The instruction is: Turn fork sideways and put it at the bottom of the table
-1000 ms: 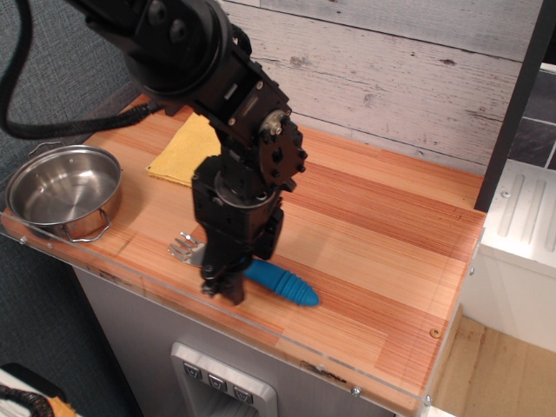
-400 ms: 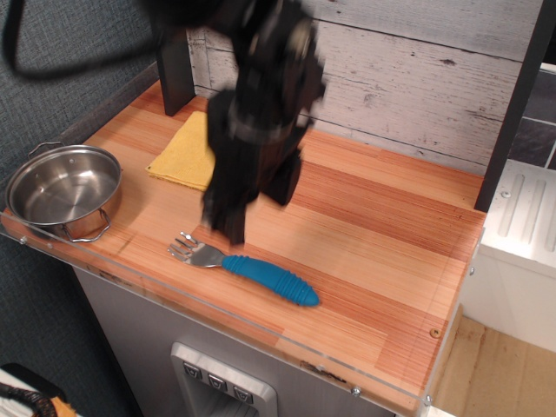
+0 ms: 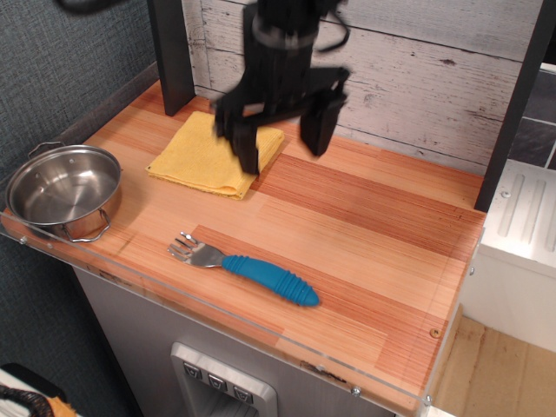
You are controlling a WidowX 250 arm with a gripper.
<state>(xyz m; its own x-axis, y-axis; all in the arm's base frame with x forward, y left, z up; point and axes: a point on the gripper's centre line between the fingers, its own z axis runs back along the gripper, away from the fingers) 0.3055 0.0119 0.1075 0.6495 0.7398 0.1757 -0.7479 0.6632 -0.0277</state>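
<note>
A blue-handled fork [image 3: 246, 268] lies flat and sideways near the front edge of the striped wooden counter [image 3: 373, 234], its silver tines pointing toward a steel pot [image 3: 62, 189] and its ribbed handle running away from the pot along the clear plastic rim [image 3: 217, 318]. The robot's black hand [image 3: 282, 139] hangs well apart from the fork, raised above the far side of the counter, its two fingers [image 3: 320, 122] spread wide and gripping nothing. One finger overlaps a folded yellow cloth [image 3: 204, 156] that rests behind the fork, toward the back wall.

A second ago the hand was down at the fork, its fingers closed around the neck where the metal head meets the handle. Less than half a second ago it had let go and was rising, blurred, just behind the fork. It has since climbed farther up and back, clear of the fork, which has stayed in the same spot and the same sideways pose since its release. Pot and cloth have not shifted.

The counter is made of reddish and pale planks on a grey base [image 3: 165, 339]. The pot sits at the counter's corner, well apart from the fork's tines. Behind the fork rises a whitewashed plank wall [image 3: 417, 69], with a dark post [image 3: 171, 52] at the corner beyond the cloth.
</note>
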